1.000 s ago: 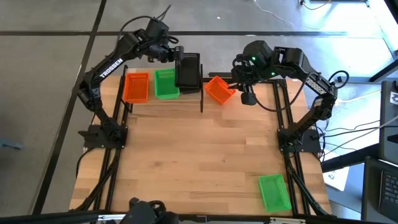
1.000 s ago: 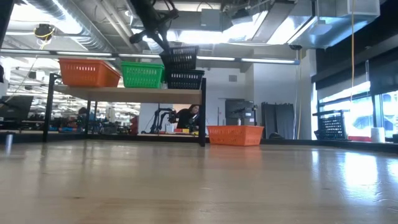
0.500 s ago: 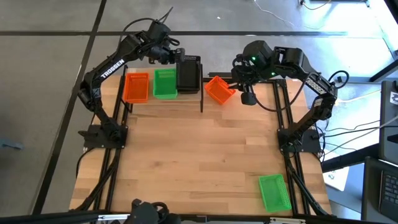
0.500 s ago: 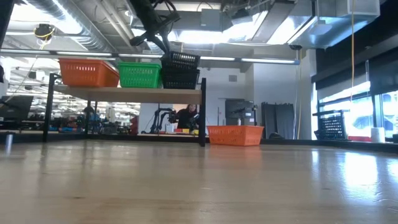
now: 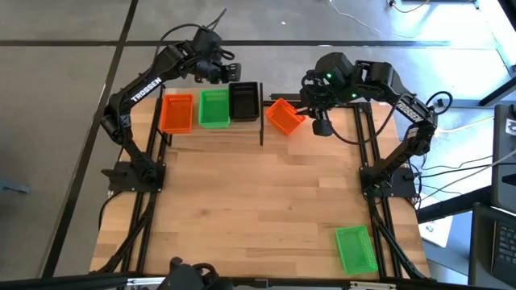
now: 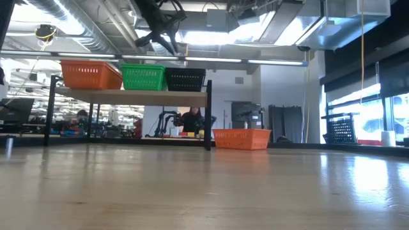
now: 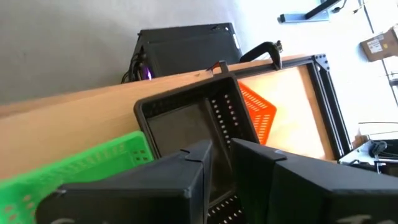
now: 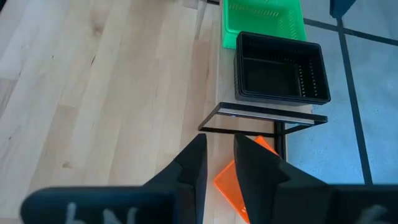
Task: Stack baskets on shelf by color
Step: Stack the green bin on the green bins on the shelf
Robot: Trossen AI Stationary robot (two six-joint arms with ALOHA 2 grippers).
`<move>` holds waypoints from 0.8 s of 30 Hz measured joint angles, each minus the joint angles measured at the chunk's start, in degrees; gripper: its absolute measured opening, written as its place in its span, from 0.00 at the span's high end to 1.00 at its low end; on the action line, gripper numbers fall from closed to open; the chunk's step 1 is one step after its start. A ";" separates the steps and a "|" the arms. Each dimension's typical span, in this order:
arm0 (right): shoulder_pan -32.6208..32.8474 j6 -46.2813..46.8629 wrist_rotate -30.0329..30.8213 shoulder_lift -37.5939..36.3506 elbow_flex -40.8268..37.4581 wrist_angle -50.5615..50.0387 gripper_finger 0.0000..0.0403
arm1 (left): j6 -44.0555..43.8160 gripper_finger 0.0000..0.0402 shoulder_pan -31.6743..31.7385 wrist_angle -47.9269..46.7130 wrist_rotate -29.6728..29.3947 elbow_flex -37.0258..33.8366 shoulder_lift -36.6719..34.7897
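Observation:
On the shelf [image 6: 128, 96] at the table's far side stand an orange basket [image 5: 176, 113], a green basket [image 5: 214, 108] and a black basket stack [image 5: 244, 101], side by side, on their bottoms. My left gripper [image 5: 223, 72] hovers above and just beyond the black stack [image 7: 186, 118], its fingers a little apart and empty. My right gripper [image 5: 321, 126] hangs, slightly open and empty, beside a second orange basket [image 5: 284, 115] that rests on the table right of the shelf. Another green basket [image 5: 355, 248] lies at the table's near right corner.
The shelf's black metal uprights [image 5: 262, 129] stand between the black stack and the orange basket on the table. Black frame rails [image 5: 372, 161] run along the table's left and right sides. The wide middle of the wooden tabletop [image 5: 258, 193] holds no objects.
My left gripper has lowered a black basket, held raised and tilted over the shelf's right end, down into the black basket there. The basket now sits level and nested. The gripper has let go.

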 joint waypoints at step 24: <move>0.96 15.46 -0.30 -4.46 -2.59 -11.19 0.81 | 29.48 0.88 -16.20 -9.56 -2.48 -0.02 -11.52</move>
